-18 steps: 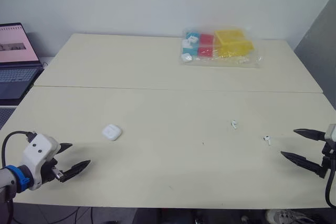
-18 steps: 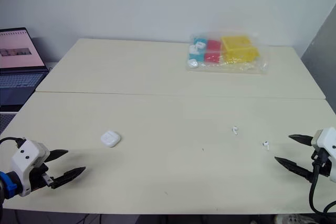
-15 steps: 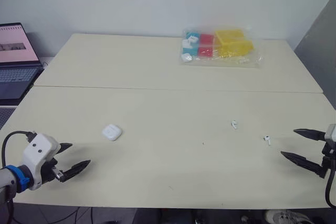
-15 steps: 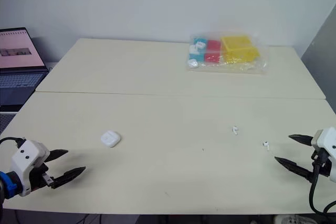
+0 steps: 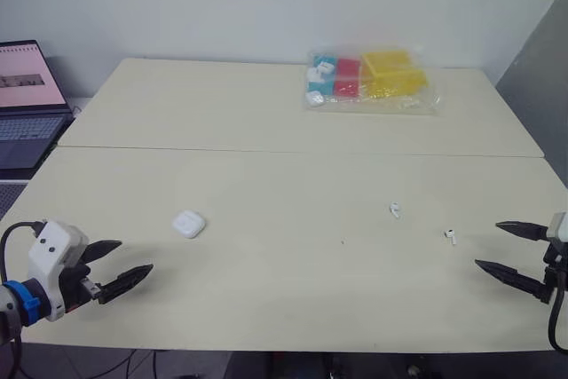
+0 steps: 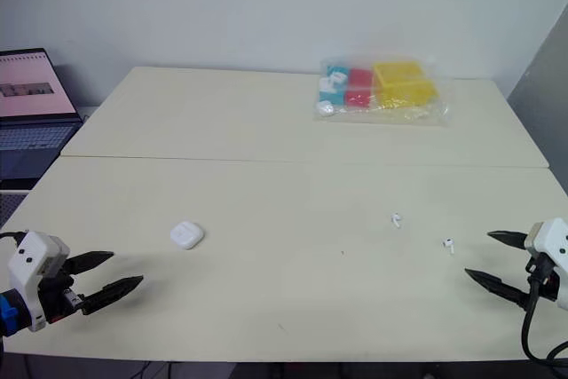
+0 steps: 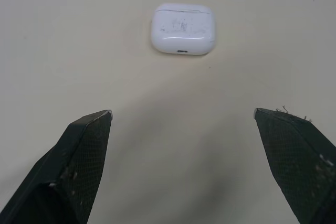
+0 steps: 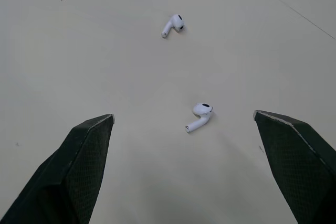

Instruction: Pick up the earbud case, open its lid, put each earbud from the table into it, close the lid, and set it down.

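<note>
**A:** Where is the case, and why is nothing holding it?

**B:** The small white rounded plastic earbud case (image 5: 188, 224) lies flat on the pale cream counter (image 5: 266, 113), on the robot's left side, with its lid shut. The left fingers (image 5: 124, 280) are spread wide and empty. They hover low by the counter's front edge, aimed at the case but apart from it. I judge they are lined up for a pick-up not yet begun.

**A:** And the other arm?

**B:** The right fingers (image 5: 510, 276) are also parted wide and grip nothing. They point at two small white stemmed earbuds: one (image 5: 451, 237) just ahead of the tips, the other (image 5: 395, 211) further toward the middle. That arm probably waits there because the earbuds go in only once the case is lifted and opened.

**A:** How does the case look?

**B:** It is glossy and pebble-shaped, with faint scuffs on top. A lid seam runs near its far edge, and a small dark port faces the left wrist. It looks slick and low, so a grip across its sides would likely need to be square.

**A:** Any clutter?

**B:** A clear plastic bag of coloured boxes (image 5: 373, 80) sits at the far side, and an open laptop (image 5: 27, 104) stands off to the left, both well apart from the work.
</note>
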Motion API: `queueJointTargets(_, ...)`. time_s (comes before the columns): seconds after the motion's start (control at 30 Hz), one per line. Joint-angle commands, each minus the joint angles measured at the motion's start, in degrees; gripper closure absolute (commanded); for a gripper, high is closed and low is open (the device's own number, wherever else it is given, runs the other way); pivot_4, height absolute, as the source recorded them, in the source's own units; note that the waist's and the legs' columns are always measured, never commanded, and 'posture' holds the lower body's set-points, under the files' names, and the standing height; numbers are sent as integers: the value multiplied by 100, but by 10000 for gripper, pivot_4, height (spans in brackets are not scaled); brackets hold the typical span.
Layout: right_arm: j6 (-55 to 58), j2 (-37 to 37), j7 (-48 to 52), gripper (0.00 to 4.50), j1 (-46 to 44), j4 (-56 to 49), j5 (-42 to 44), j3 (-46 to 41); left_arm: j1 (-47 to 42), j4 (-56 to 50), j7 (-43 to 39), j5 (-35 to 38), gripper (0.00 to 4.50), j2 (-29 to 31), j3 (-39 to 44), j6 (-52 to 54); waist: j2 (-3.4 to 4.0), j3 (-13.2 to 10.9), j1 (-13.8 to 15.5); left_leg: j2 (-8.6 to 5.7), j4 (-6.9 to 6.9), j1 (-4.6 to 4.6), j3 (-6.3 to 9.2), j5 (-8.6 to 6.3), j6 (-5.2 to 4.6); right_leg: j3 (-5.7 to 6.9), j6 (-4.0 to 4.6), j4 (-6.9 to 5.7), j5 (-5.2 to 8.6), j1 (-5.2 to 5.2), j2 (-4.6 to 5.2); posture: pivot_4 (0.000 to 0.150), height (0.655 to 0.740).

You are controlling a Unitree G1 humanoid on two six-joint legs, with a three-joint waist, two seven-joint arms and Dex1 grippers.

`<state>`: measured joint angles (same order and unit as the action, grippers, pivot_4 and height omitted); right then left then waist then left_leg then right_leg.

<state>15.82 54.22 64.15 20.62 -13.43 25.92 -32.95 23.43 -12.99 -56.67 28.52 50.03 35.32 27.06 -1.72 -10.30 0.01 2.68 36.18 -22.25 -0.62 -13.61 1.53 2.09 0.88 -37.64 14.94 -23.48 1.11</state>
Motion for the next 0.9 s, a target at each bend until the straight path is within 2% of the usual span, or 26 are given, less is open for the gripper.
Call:
queueJointTargets(0.03, -37, 87, 83, 452, -91, -2, -1, -92, 34, -168, 49, -171, 0, 18, 22, -152, 0, 0, 0, 0, 0, 4, 0, 0, 0, 0, 1, 0, 1, 2, 0, 1500, 7400)
queueJointTargets(0.33, -78, 124, 233, 452, -113, -16, -42, -6, -102, -402, 258, -228, 0, -46, -203, 66, 0, 0, 3, 2, 0, 21, -1, 0, 0, -2, 3, -1, 2, 18, 0, 1500, 7400)
queueJointTargets(0.5, -259, 385, 556, 452, -302, -338, -121, 379, -484, -222, 413, -456, 0, -47, -518, -212, 0, 0, 4, 1, 0, 26, -2, 0, 0, -3, 4, -6, 2, 19, -1, 1500, 7400)
queueJointTargets(0.67, 691, 641, 513, 452, -1157, -1047, 616, 913, -1098, 170, 472, -451, 0, -4, -863, -3, 0, 0, -8, 0, 1, 38, -2, 1, 0, -7, 3, -24, 1, 21, -4, 1500, 7400)
queueJointTargets(0.77, 1374, 696, 406, 452, -2193, -1486, 1311, 1506, -1613, 439, 396, -181, 0, -29, -1092, 395, -1, -2, -9, 0, 1, 35, 1, 1, 0, -2, -20, -29, -12, 18, -7, 1500, 7400)
queueJointTargets(0.9, 1807, 652, 274, 452, -3245, -1579, 1408, 2192, -2026, 793, 363, -424, 0, 66, -1489, 345, -3, -2, -5, -2, 0, 31, 4, 1, 0, 3, -19, -25, -11, 17, -12, 1500, 7400)
